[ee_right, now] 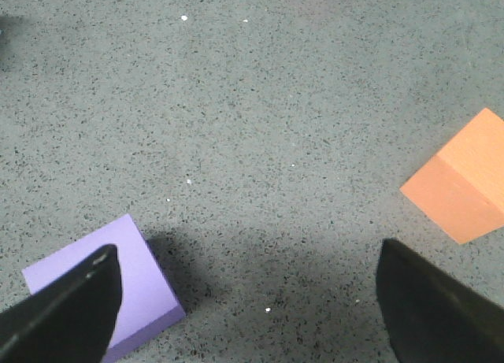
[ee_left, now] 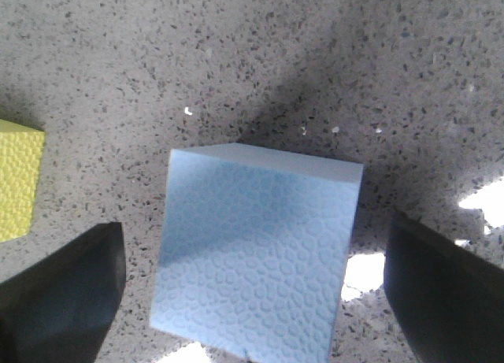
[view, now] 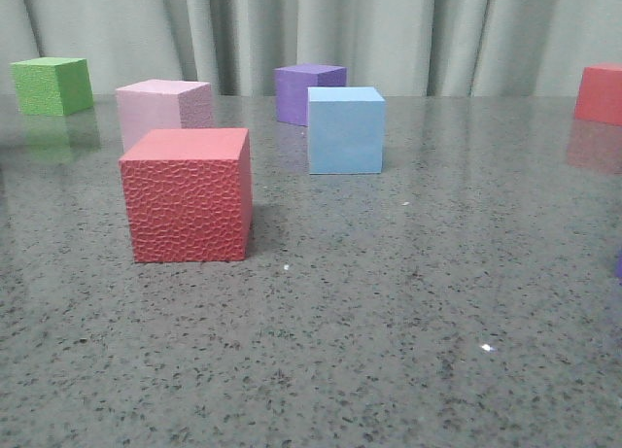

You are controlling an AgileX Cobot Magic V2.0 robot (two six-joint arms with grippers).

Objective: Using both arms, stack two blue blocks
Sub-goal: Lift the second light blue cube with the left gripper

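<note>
Front view: one blue block upper centre on the tabletop, purple cube just behind; no hands seen, no writing anywhere.

Left wrist view: second blue block centred between the fingers of the left hand, spread wide, not touching; yellow cube at left edge.

Right wrist view: right hand released, over bare tabletop; no blue block there.
</note>
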